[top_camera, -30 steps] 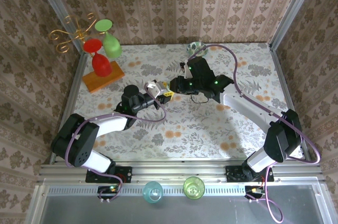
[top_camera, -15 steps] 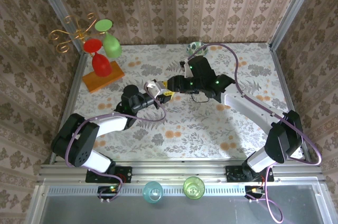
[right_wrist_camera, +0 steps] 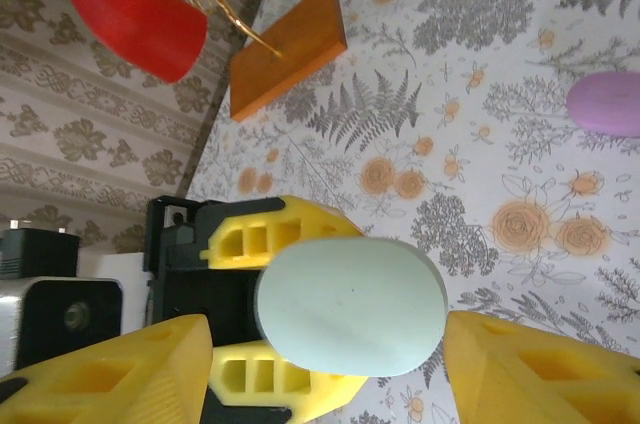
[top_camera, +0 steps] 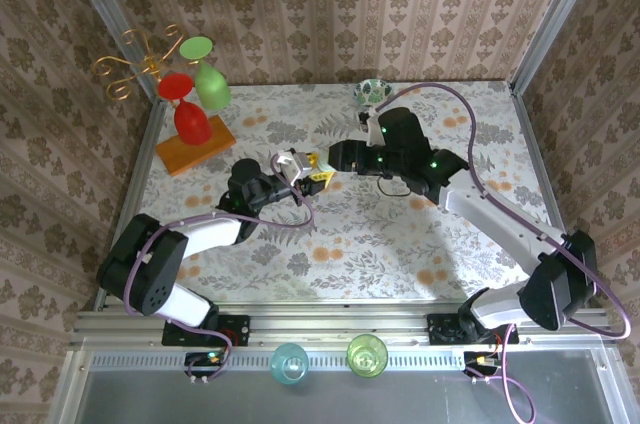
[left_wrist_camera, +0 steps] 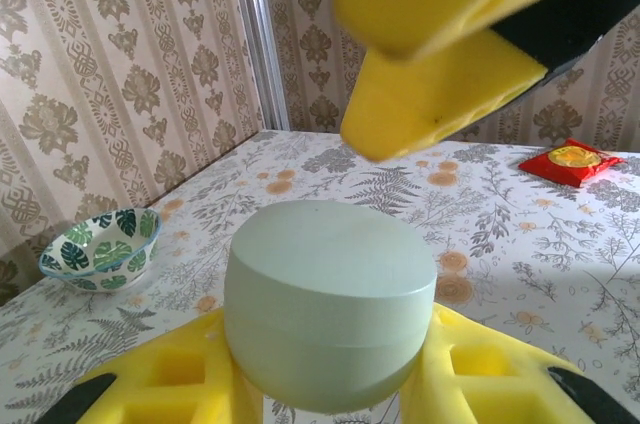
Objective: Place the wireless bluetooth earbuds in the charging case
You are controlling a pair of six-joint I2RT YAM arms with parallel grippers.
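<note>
Well above the middle of the flowered table, the left gripper pinches the pale mint-green, pebble-round plastic charging case by its base, lid shut, offering it up. Just beyond, the right gripper faces it, fingers spread wide on either side and touching nothing, likely ready to work the lid. The earbuds are hidden, perhaps inside the case. A leaf-patterned bowl sits far back.
</note>
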